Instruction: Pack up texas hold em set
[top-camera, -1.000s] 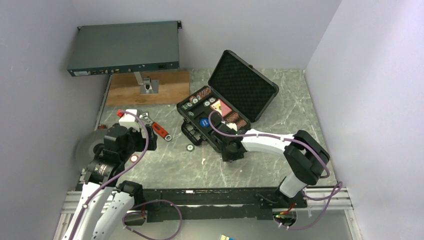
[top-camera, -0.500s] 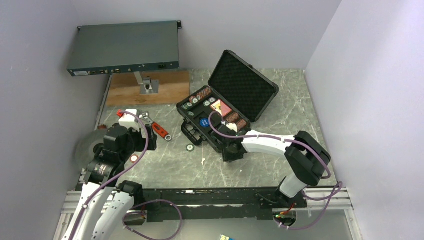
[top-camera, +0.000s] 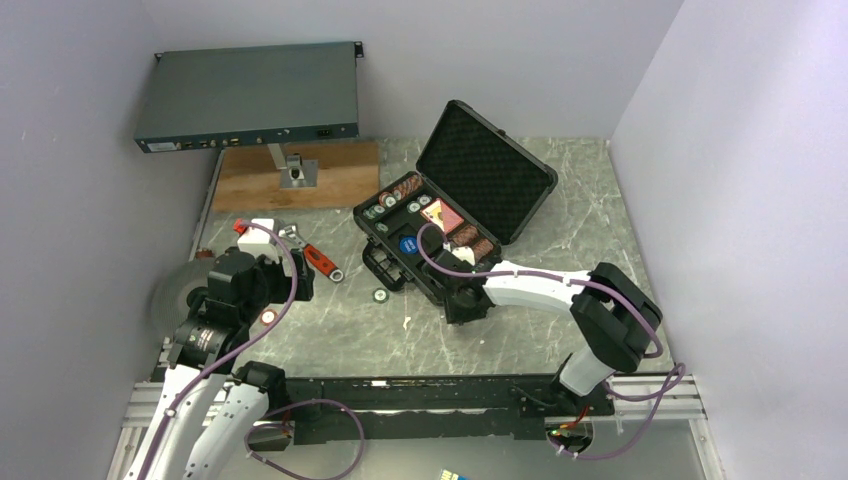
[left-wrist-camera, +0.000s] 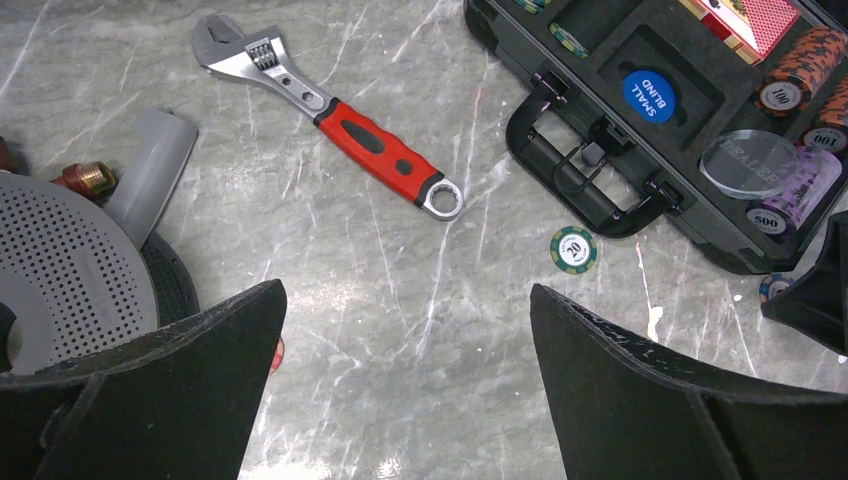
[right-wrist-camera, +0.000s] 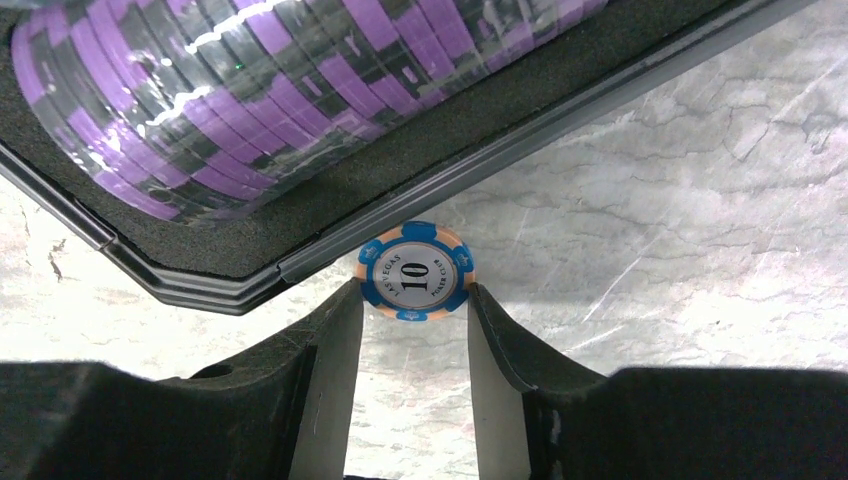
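Hiding under its own wrist in the top view, the right gripper (top-camera: 463, 303) can be judged only from its wrist camera. There the fingers (right-wrist-camera: 333, 360) are seen closed against both sides of a blue-and-orange chip (right-wrist-camera: 414, 272) marked 10. The chip lies on the marble table (right-wrist-camera: 700, 200), right against the outer rim of the case (right-wrist-camera: 500, 150). Only a corner of the case is caught in that view, with a wrapped roll of purple chips (right-wrist-camera: 250, 90) cut off by the frame. The left gripper (left-wrist-camera: 405, 390) is spread wide with nothing between its fingers, above the table near a red-handled wrench (left-wrist-camera: 340, 130). The black case is seen lying open at mid-table, its foam-lined lid (top-camera: 487, 170) raised; its far end is cropped in the left wrist view. In its tray are set a blue Small Blind disc (left-wrist-camera: 649, 96), a clear dealer button (left-wrist-camera: 755, 165), a red card deck (left-wrist-camera: 762, 18) and chip stacks, mostly too small to be read. A green chip (left-wrist-camera: 574, 249) is seen loose on the table just beside the handle (left-wrist-camera: 567, 190).
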